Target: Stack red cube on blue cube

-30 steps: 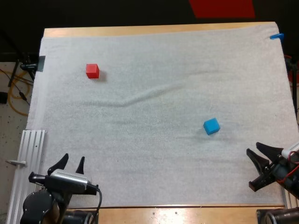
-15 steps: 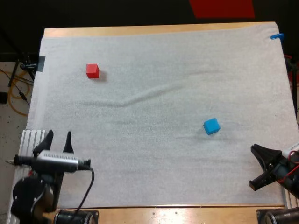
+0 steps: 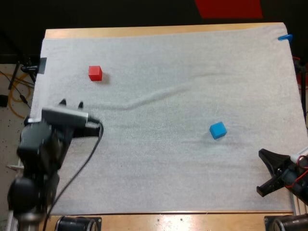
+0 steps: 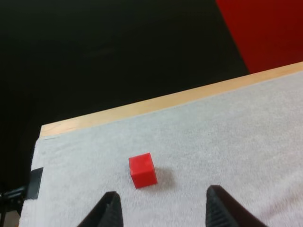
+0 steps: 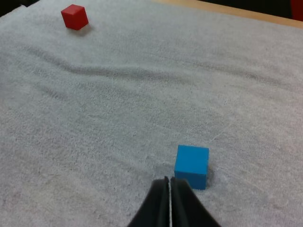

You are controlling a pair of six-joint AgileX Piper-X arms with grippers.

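A red cube [image 3: 95, 72] sits at the far left of the white mat [image 3: 183, 62], and a blue cube [image 3: 217, 130] lies right of centre. My left gripper [image 3: 71, 103] stands open on the near side of the red cube, high above the table. In the left wrist view the red cube [image 4: 142, 170] lies ahead of the open left gripper [image 4: 163, 208], slightly off its centre line. My right gripper [image 3: 263, 173] rests near the mat's right front corner. In the right wrist view the right gripper [image 5: 169, 189] is shut on nothing, with the blue cube [image 5: 191, 165] just beyond its tips and the red cube [image 5: 75, 16] far off.
A long wrinkle [image 3: 144, 101] runs across the mat between the two cubes. A dark clamp [image 3: 36, 66] sticks out at the mat's left edge, with cables on the floor beside it. The wooden table edge [image 3: 159, 31] runs along the far side.
My left arm has travelled from the front left corner forward along the mat's left side toward the red cube. The right arm shut its gripper but otherwise held still. Both cubes stayed put.
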